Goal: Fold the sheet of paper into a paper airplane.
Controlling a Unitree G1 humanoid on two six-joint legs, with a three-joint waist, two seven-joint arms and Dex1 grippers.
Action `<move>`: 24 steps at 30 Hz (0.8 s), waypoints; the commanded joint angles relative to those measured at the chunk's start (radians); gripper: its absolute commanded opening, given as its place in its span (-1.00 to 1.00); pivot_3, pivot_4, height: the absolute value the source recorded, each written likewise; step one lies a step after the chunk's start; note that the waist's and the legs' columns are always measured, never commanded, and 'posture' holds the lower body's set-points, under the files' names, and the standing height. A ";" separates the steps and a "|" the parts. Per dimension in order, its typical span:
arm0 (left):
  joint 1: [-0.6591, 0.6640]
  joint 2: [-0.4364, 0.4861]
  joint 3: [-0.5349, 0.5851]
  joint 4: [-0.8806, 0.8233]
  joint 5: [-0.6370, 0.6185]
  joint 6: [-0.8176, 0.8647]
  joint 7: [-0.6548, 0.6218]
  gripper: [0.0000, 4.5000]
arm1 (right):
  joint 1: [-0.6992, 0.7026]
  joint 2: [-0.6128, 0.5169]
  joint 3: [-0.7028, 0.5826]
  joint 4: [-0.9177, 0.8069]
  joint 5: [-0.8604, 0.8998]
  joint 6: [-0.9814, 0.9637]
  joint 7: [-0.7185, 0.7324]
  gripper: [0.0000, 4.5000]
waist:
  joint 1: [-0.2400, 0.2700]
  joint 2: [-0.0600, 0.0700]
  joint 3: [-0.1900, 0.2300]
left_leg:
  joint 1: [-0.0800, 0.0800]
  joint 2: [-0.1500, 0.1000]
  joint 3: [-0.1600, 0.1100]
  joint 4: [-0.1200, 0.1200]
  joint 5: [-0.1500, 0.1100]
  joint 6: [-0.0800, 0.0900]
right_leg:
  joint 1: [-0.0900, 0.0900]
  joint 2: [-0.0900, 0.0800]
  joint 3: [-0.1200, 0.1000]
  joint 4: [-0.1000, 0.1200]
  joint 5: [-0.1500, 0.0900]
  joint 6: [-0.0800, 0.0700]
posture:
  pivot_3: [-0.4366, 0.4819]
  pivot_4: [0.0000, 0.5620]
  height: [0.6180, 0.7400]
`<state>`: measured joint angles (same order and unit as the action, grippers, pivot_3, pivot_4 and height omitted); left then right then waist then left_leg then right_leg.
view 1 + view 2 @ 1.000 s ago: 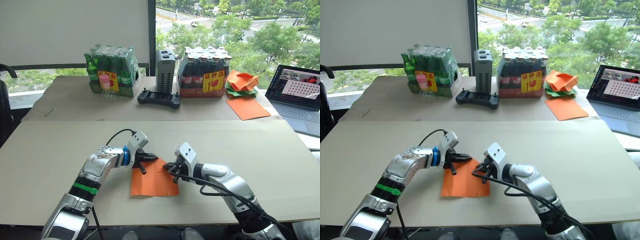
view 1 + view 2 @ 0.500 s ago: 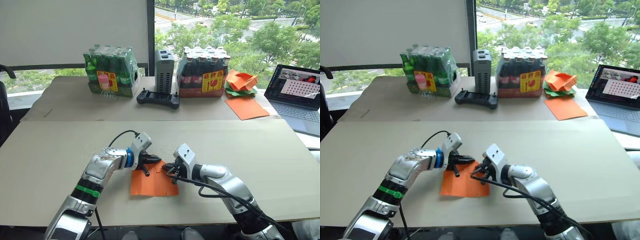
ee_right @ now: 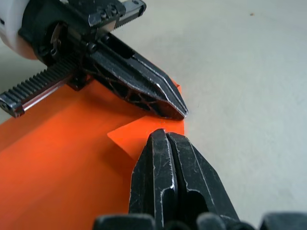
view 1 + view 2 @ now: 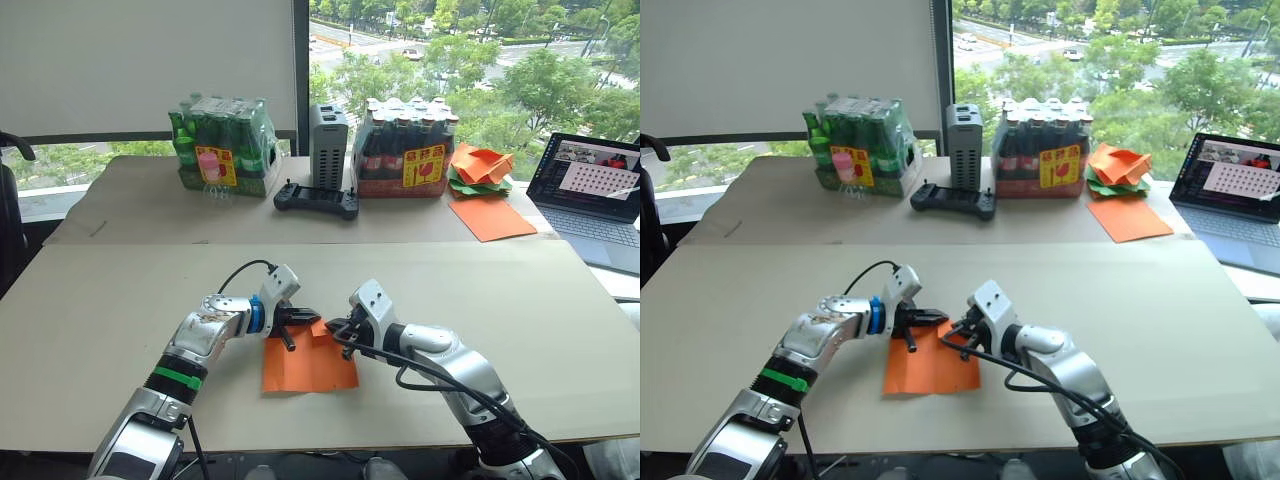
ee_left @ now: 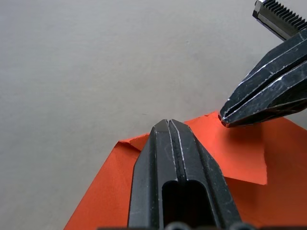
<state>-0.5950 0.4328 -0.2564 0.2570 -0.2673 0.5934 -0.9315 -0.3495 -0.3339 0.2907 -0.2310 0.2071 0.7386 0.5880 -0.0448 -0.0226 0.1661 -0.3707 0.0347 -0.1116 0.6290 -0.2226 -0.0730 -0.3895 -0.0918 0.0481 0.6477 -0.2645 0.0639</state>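
Tabletop: both closed grippers [image 4: 326, 328] touch orange sheet [image 4: 305, 371].

Left arm: bent inward, left hand [image 4: 305, 319] low, fingers pressed together.
Right arm: angled inward, right hand [image 4: 337, 330] low, fingers closed, tips nearly meeting the left's.

Silver metallic arm shells with white wrist housings and loose black cables. Blue ring behind the left black two-fingered gripper [image 4: 312, 320], green band nearer the elbow. Toothed black rack beside the right black two-fingered gripper [image 4: 338, 330].
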 commanded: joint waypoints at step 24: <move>0.043 0.038 -0.012 0.021 0.048 0.039 0.016 -1.00 | 0.084 -0.112 0.054 -0.021 -0.088 -0.018 0.008 -0.99 | 0.001 0.000 -0.004 | 0.002 0.000 0.000 -0.001 0.000 0.000 | 0.002 0.000 0.000 -0.001 -0.003 0.005 | -0.05 -0.47 1.00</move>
<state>-0.5790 0.4469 -0.2525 0.2405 -0.2657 0.5939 -0.9317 -0.2942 -0.4255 0.3369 -0.2852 0.1386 0.6901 0.5980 -0.0438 -0.0231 0.1622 -0.3692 0.0347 -0.1115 0.6281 -0.2228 -0.0727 -0.3880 -0.0919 0.0481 0.6468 -0.2675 0.0687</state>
